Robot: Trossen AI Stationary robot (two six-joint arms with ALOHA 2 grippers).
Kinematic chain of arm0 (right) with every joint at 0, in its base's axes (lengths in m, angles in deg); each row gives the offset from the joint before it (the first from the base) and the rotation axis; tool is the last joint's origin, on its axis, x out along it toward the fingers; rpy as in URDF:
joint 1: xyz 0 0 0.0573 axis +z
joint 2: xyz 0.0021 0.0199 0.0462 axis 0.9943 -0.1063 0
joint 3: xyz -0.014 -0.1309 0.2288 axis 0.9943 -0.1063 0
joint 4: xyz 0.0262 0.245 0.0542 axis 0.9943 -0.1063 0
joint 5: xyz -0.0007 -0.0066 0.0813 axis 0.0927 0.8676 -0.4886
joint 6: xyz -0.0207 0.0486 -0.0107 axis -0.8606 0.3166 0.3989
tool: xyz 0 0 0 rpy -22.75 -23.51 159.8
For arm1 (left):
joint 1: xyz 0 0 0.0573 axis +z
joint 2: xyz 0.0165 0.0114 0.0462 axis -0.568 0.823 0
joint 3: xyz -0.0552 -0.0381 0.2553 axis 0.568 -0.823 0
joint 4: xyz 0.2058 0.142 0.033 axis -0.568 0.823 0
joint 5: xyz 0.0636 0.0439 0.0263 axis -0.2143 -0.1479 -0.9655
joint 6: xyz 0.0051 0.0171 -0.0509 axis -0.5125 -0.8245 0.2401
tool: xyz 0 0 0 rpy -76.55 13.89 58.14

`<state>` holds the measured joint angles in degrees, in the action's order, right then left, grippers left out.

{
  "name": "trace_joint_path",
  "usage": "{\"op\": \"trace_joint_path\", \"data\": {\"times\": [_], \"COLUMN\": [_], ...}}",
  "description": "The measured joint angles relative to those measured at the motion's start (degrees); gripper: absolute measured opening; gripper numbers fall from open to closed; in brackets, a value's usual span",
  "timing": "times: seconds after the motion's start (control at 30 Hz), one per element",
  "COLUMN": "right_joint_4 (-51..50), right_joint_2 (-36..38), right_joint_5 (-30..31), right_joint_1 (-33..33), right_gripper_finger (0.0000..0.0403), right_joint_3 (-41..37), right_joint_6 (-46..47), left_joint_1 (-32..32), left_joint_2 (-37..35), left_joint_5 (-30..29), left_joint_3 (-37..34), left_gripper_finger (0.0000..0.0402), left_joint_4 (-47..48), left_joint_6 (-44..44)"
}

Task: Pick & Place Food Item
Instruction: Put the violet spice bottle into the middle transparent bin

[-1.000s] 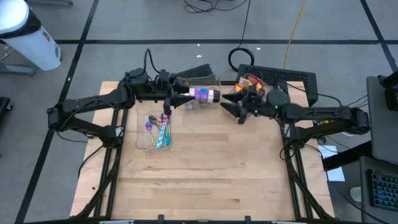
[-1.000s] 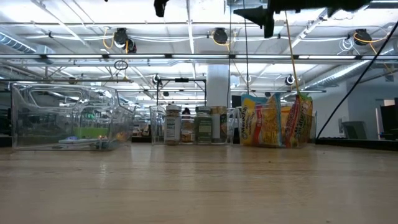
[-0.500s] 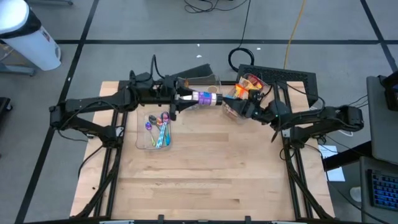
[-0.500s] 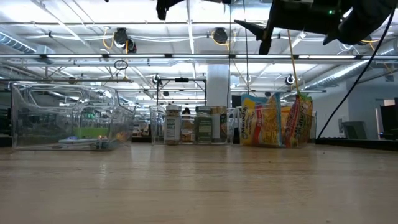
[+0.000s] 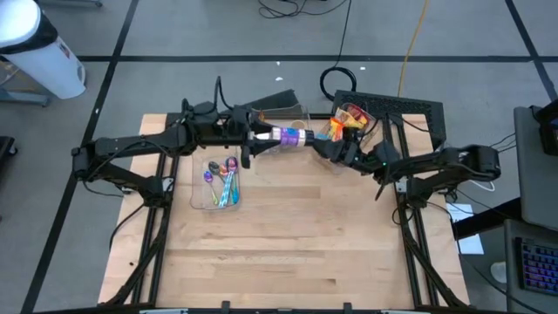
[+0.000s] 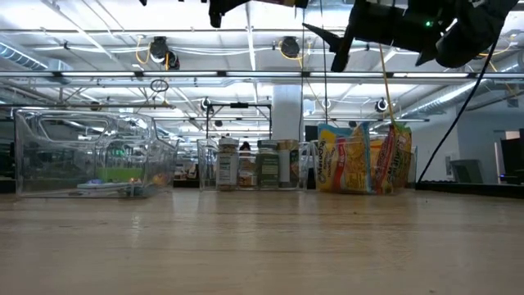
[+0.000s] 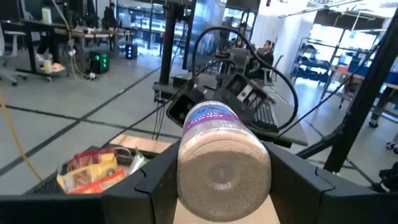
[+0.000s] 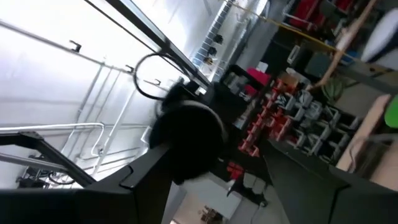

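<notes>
Right gripper (image 5: pixel 321 146) had turned in place at jar's cap end — fingers spread, empty. Left gripper (image 5: pixel 258 136) clamped jar, aloft above table (image 5: pixel 288 244) — handover likely next.

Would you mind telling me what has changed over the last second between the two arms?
The right gripper turned in place, its fingers still at the spice jar's cap end. The left gripper shifted slightly rightward, still holding the jar level above the table. The utensil bin and snack bin stayed put.
</notes>
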<state>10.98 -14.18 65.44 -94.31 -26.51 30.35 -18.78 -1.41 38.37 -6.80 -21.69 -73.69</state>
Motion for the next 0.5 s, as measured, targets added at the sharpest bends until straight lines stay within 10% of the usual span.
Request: {"op": "trace_joint_path", "data": {"times": [0.5], "right_joint_4": [2.4], "right_joint_2": [-3.7], "right_joint_5": [-4.0], "right_joint_1": [0.0], "right_gripper_finger": [0.0243], "right_joint_3": [8.2], "right_joint_6": [-1.9], "left_joint_1": [1.4], "left_joint_2": [-0.2], "left_joint_5": [3.3], "left_joint_3": [0.2], "left_gripper_finger": [0.0205], "left_joint_4": [-1.6], "left_joint_6": [2.2]}}
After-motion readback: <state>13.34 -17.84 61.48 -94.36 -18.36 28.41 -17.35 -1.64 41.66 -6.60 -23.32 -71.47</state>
